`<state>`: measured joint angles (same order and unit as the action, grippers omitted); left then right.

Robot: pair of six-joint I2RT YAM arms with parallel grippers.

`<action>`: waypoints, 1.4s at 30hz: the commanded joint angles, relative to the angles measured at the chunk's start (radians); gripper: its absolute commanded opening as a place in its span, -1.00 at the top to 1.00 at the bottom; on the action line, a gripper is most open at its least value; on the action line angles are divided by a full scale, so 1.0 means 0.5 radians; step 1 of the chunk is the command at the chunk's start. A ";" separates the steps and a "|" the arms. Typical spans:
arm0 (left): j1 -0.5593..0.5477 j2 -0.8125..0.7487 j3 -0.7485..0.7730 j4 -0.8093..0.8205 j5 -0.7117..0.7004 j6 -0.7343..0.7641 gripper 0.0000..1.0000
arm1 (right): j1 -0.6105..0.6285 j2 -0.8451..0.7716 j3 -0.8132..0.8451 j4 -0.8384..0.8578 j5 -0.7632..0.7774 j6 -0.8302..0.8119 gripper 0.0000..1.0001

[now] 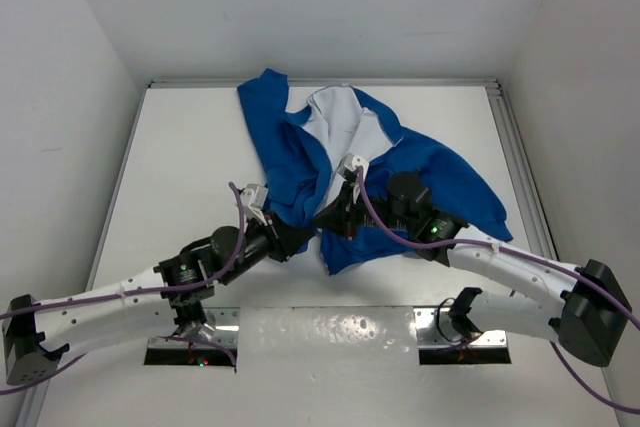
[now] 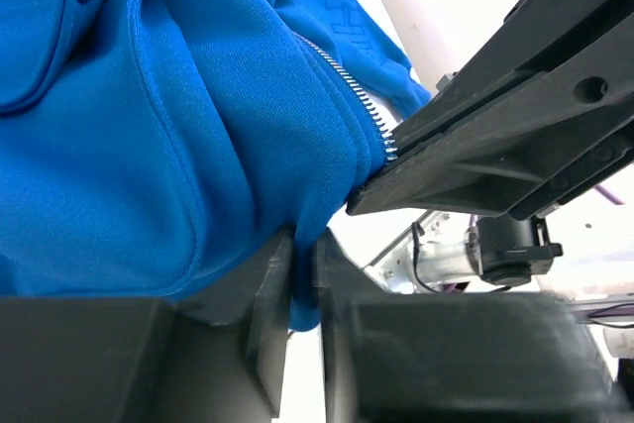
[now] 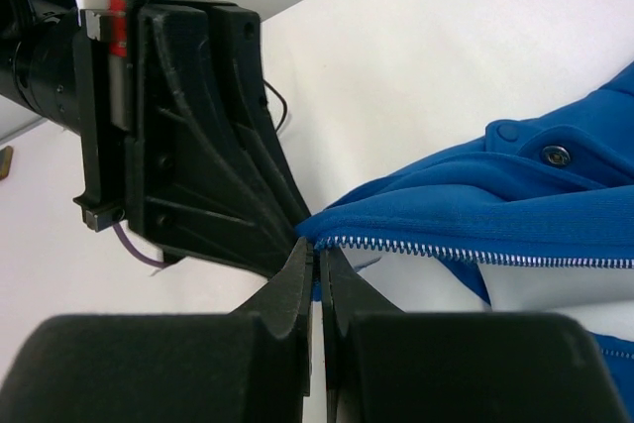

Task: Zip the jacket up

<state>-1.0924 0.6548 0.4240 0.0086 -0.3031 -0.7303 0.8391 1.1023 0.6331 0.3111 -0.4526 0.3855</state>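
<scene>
Royal-blue jacket (image 1: pixel 440 182), white lining (image 1: pixel 345 127), seemingly silver zipper (image 3: pixel 475 251).

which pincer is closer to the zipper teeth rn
Right. The right pincer is shut right at the bottom end of the zipper teeth. The left pincer pinches the jacket hem just beside that end, off the teeth.

White table (image 1: pixel 190 157), plain white walls (image 1: pixel 300 7), even light

No legible text or numbers. Raised tone-on-tone lettering (image 2: pixel 345 22) on jacket (image 2: pixel 149 126), left wrist view: too blurred to read.
</scene>
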 commanded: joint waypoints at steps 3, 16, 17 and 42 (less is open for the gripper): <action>-0.012 -0.012 0.023 0.109 -0.010 0.028 0.99 | -0.003 -0.048 0.007 0.111 -0.024 -0.016 1.00; -0.012 -0.144 -0.151 0.253 -0.204 0.212 1.00 | -0.003 -0.271 -0.075 -0.296 0.512 0.149 -0.17; -0.009 -0.156 -0.176 0.262 -0.225 0.218 1.00 | -0.003 -0.323 -0.103 -0.376 0.558 0.171 -0.27; 0.847 0.139 -0.406 0.913 0.781 0.138 1.00 | 0.218 0.274 -0.232 -0.524 0.822 0.370 0.30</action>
<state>-0.6788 0.7406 0.2207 0.3630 -0.0254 -0.6476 0.9249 1.2217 0.4755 0.0212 -0.0742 0.5694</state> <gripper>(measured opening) 0.028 0.337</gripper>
